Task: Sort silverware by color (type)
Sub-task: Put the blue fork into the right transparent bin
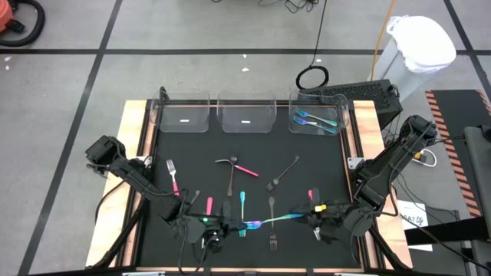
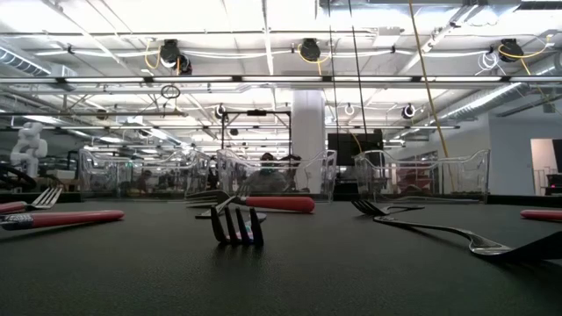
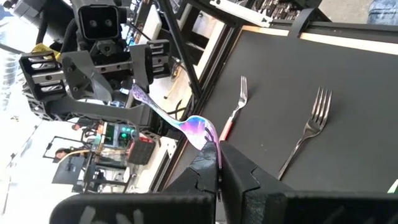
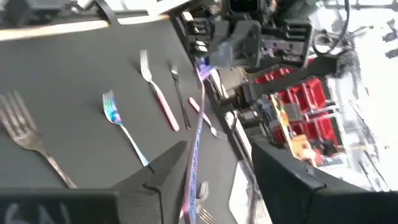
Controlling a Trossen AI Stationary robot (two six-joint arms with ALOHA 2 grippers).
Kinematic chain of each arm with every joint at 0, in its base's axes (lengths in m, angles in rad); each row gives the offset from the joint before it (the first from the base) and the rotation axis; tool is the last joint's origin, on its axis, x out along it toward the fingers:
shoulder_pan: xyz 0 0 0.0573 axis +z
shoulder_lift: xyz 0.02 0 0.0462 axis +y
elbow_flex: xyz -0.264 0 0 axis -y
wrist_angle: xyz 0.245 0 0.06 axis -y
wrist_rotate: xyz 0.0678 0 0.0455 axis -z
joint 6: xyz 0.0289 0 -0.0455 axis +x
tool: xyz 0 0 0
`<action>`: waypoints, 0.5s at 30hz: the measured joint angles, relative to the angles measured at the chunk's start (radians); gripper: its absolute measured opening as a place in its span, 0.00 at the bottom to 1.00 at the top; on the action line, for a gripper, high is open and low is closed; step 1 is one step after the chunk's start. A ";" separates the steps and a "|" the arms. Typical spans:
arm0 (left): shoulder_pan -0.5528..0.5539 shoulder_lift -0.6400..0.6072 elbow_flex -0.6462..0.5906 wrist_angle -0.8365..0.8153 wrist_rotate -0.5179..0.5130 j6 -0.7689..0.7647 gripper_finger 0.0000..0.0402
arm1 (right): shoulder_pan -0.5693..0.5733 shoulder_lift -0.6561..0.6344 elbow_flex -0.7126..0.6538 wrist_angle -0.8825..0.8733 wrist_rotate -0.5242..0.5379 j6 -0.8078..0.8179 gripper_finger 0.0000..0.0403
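An iridescent teal fork [image 1: 272, 221] hangs in the air above the table's near edge, spanning the gap between both grippers. My left gripper [image 1: 234, 227] is shut on its tine end. My right gripper [image 1: 316, 218] faces it from the right, open. The fork's handle [image 4: 196, 124] runs in beside one of the right gripper's spread fingers [image 4: 165, 171]. Pink-handled forks [image 1: 173, 176], black forks [image 1: 284, 175] and a teal fork [image 1: 242, 201] lie flat on the black mat. Two teal pieces [image 1: 314, 120] lie in the right bin. My left gripper [image 3: 217, 163] pinches the fork's tine end [image 3: 200, 129] between its two fingertips, coming level from the table's left and lying along the fork. The fork is lifted clear of the mat, its handle [image 3: 146, 102] reaching toward the right gripper. Whether my right gripper touches the handle, I cannot tell.
Three clear bins stand along the far edge: left [image 1: 184, 113], middle [image 1: 247, 113] and right [image 1: 337, 115]. A black fork [image 1: 272, 238] lies just below the held fork, and a pink piece [image 1: 311, 195] lies close to the right gripper. The table's wooden rim [image 1: 130, 153] frames the mat.
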 joint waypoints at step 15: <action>0.000 0.000 0.000 0.003 -0.005 0.013 0.00 | 0.000 0.000 0.000 -0.048 -0.004 0.022 0.42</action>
